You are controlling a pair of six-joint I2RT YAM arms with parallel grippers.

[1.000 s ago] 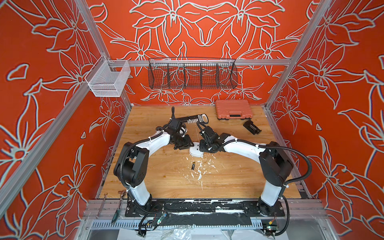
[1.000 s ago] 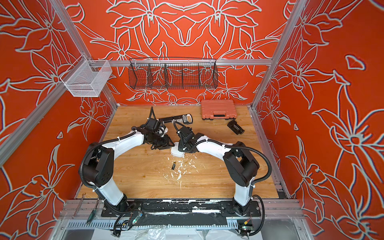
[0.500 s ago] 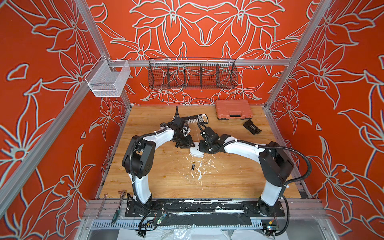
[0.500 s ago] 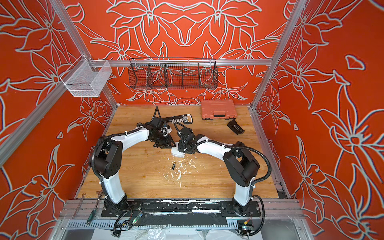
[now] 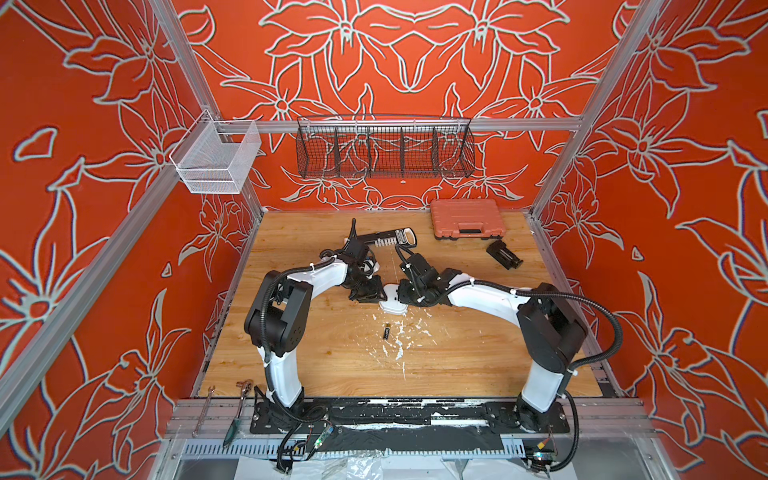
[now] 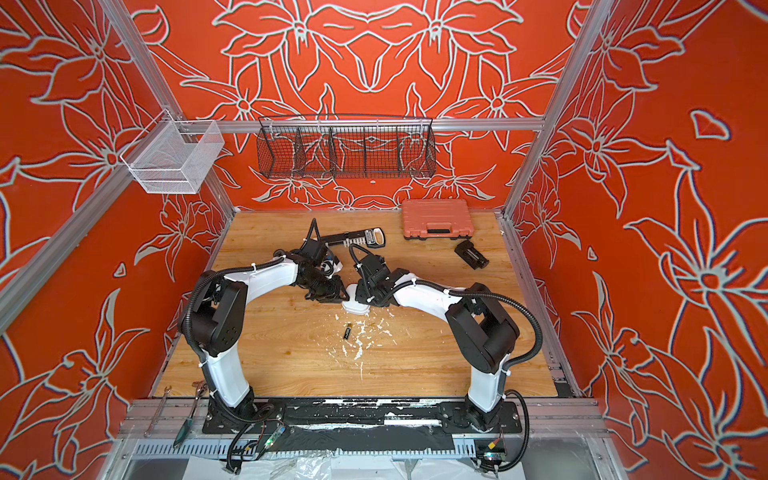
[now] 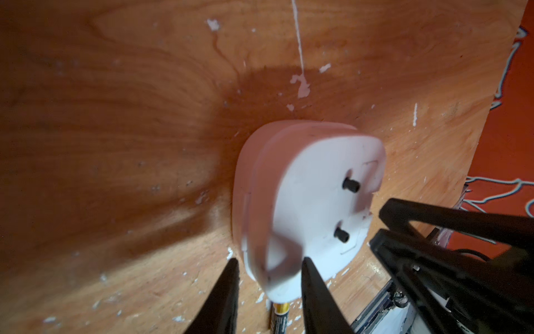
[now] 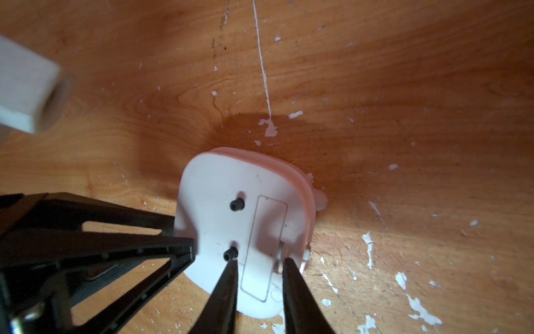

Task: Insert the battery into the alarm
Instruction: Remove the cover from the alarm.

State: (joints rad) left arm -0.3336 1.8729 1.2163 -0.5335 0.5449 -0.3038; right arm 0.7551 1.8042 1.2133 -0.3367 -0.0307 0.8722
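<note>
battery (image 5: 386, 332) near face-down alarm (image 5: 393, 306), orange case (image 5: 467, 218) well behind

In a top view, a wooden table (image 6: 291, 357) sits inside orange flowered walls. Both arms reach inward to the table's middle, where the left gripper (image 6: 337, 294) and right gripper (image 6: 363, 296) flank the white alarm (image 6: 356, 307). The battery (image 6: 347, 331) lies just nearer, among white flecks. At the back, right of centre, sits an orange case (image 6: 436, 219). A black wire basket (image 6: 347, 147) hangs on the far wall.
</note>
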